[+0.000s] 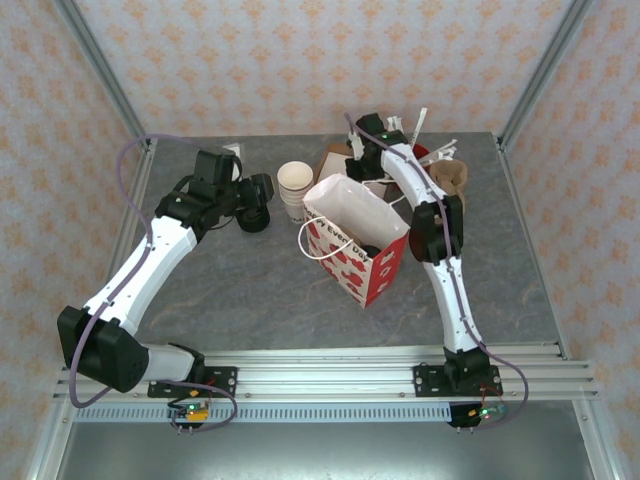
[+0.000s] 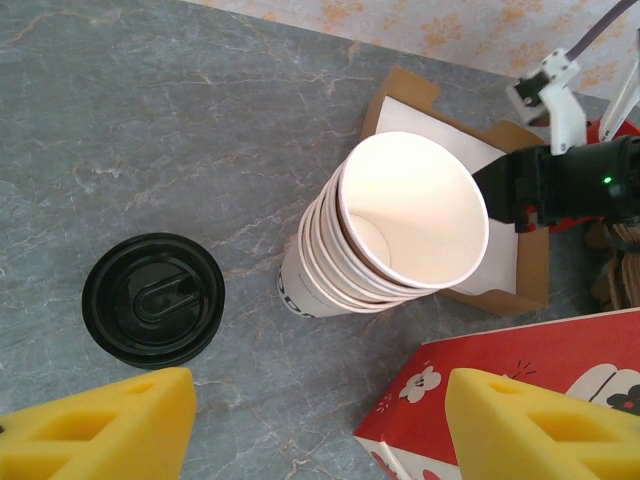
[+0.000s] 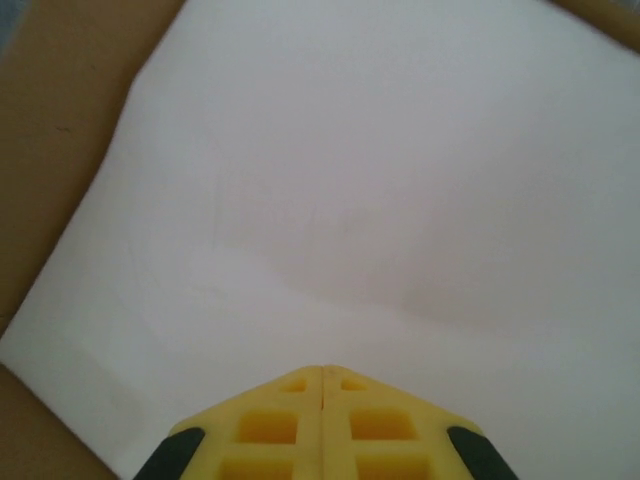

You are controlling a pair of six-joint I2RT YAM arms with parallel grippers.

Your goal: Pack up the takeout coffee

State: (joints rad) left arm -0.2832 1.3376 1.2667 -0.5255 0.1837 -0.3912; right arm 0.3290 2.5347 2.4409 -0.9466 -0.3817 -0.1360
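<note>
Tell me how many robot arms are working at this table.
2. The left arm bends in over the back left, near the black lid; the right arm stretches past the red gift bag to the cardboard tray behind it.

Gift bag (image 2: 545, 345) partly off-frame

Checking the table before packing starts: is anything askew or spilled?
The stack of lidless cups seems to lean toward the cardboard tray, upper cups nested unevenly. Nothing looks spilled or damaged.
</note>
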